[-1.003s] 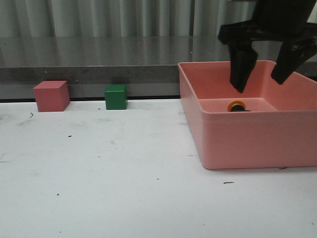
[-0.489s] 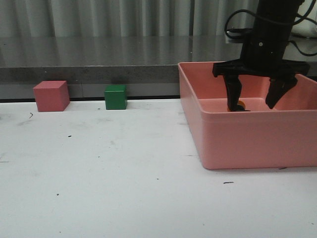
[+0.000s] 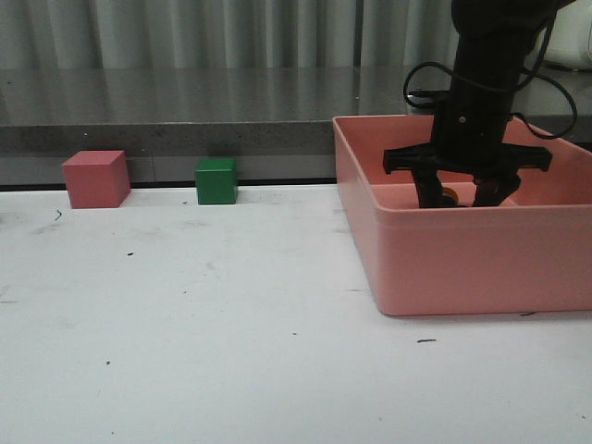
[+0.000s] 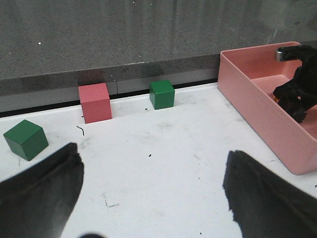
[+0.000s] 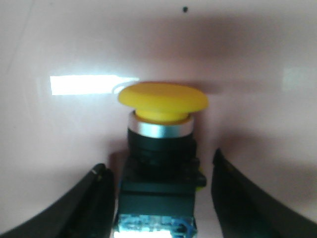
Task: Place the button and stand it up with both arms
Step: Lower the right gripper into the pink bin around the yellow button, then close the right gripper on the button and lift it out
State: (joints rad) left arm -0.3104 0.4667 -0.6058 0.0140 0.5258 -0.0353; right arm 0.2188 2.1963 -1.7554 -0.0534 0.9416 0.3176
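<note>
One yellow-capped black push-button [image 5: 161, 163] lies between the right hand's [image 3: 456, 197] open fingers inside one pink plastic bin [image 3: 462, 264]; two green cubes [image 4: 162, 94] [image 4: 26, 139], one pink cube [image 4: 95, 102] on the white tabletop [image 3: 203, 314]; left hand [image 4: 148, 196] open, empty.

The button [image 5: 161, 148] is lying on the pink floor, its yellow cap pointing to 12 o'clock (blue contacts toward 6), between the spread fingers [image 5: 84, 208] of the right gripper [image 5: 161, 203].

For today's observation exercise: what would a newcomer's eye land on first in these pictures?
First, the right gripper, reaching down into the pink bin at the table's right, open, its fingers either side of the yellow-capped button. Then the pink-red cube and green cube by the back ledge.
</note>
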